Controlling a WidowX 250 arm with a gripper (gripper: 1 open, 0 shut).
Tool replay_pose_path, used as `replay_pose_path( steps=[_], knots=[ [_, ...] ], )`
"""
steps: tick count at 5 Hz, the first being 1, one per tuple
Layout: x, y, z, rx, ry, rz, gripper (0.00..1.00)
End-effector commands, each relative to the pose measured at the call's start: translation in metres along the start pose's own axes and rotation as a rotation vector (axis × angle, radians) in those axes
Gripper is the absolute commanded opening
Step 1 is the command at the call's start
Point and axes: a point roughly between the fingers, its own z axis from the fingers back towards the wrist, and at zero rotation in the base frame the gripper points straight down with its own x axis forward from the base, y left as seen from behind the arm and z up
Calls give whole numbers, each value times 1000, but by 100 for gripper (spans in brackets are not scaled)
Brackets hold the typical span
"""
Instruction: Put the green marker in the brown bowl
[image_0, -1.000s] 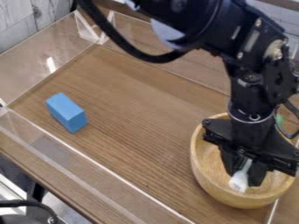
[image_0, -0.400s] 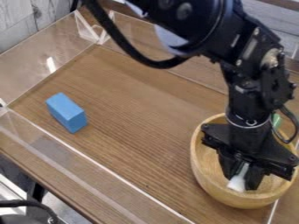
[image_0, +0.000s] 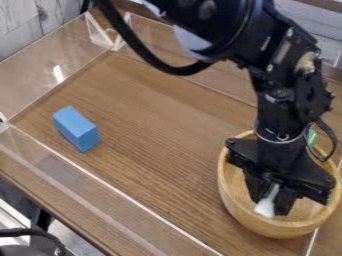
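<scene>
The brown bowl (image_0: 238, 204) sits at the lower right of the wooden table, a wide light-wood bowl with a thick rim. My gripper (image_0: 278, 200) points almost straight down into it, its black fingers shut on the green marker (image_0: 271, 206). The marker's white lower end shows between the fingertips, low inside the bowl; its green end shows behind the gripper at the right. The arm covers the bowl's far side.
A blue rectangular block (image_0: 76, 128) lies on the table at the left. Clear plastic walls (image_0: 54, 70) run along the table's left and front edges. Bare wood lies between the block and the bowl.
The gripper with the marker has sunk slightly lower into the bowl and shifted a touch left. The block has not moved.
</scene>
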Motion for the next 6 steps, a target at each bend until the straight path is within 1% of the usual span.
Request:
replay_pose_path(
  steps=[1,5,6],
  knots=[
    [14,-2,18,-20,-68,-7,0],
    [23,4,27,-23,-94,6,0],
    [26,2,26,-31,-104,9,0]
  ],
)
